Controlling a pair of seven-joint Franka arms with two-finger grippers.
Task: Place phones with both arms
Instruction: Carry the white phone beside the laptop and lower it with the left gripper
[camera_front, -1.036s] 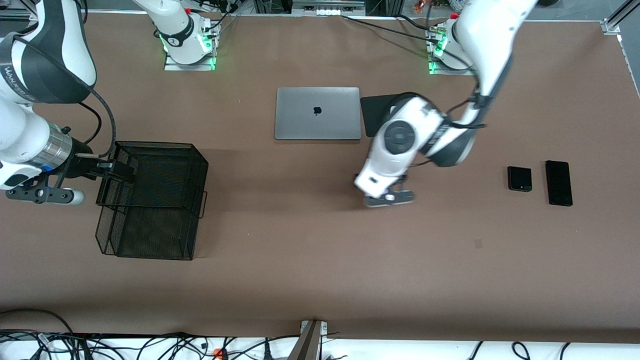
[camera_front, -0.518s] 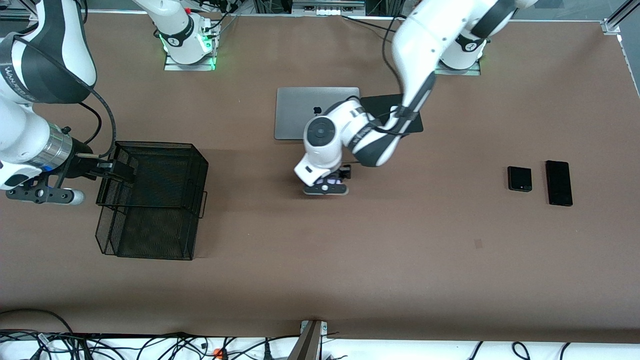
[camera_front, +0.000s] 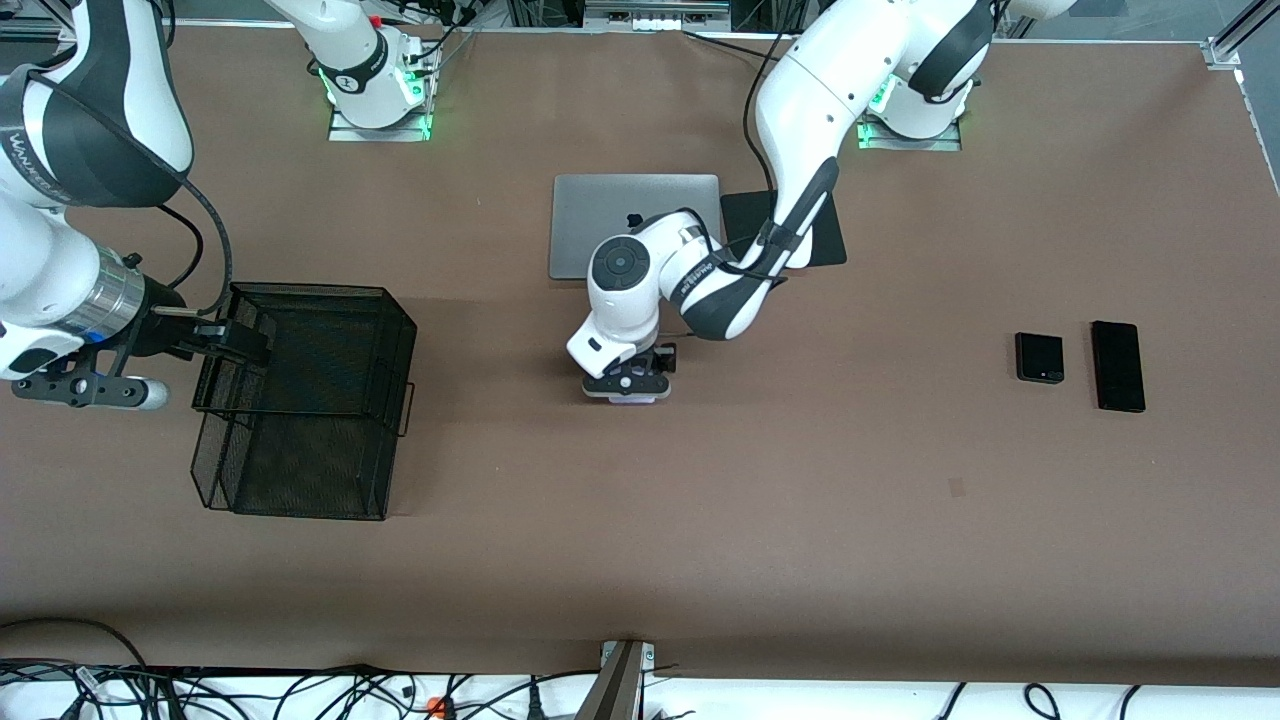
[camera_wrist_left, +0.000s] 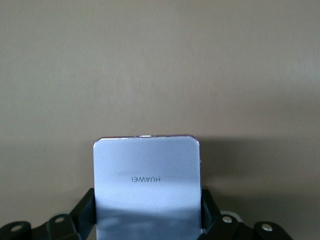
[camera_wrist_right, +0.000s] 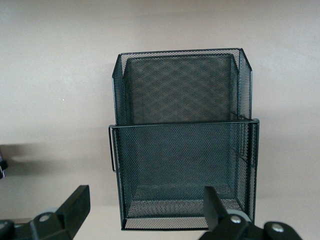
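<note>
Between the left gripper's (camera_wrist_left: 147, 220) fingers (camera_wrist_left: 82, 212): lilac phone (camera_wrist_left: 146, 185), clamped at both side edges, flat face toward the wrist camera, "HUAWEI" lettering visible. Held low over bare table (camera_front: 700, 520) at mid-length, over a spot nearer the front camera than the laptop (camera_front: 600, 215); whether it touches the surface cannot be told. Seen from the front as a pale sliver (camera_front: 628, 397) under the left gripper (camera_front: 628, 385).

Toward the left arm's end of the table: small black phone (camera_front: 1039, 357) and long black phone (camera_front: 1117, 365), flat, side by side, just apart, the long one closer to the table end. Both well apart from the left gripper.

Partly under the left arm (camera_front: 800, 120), beside the laptop toward the left arm's end: black pad (camera_front: 830, 240).

Toward the right arm's end: black mesh basket (camera_front: 300, 400) standing on the table. Beside it, at the table end: right gripper (camera_front: 235, 340), waiting, fingers (camera_wrist_right: 75, 207) spread apart and holding nothing, tips well above the basket's upper rim. Basket (camera_wrist_right: 182, 135) in the right wrist view: two mesh compartments, no contents visible.
</note>
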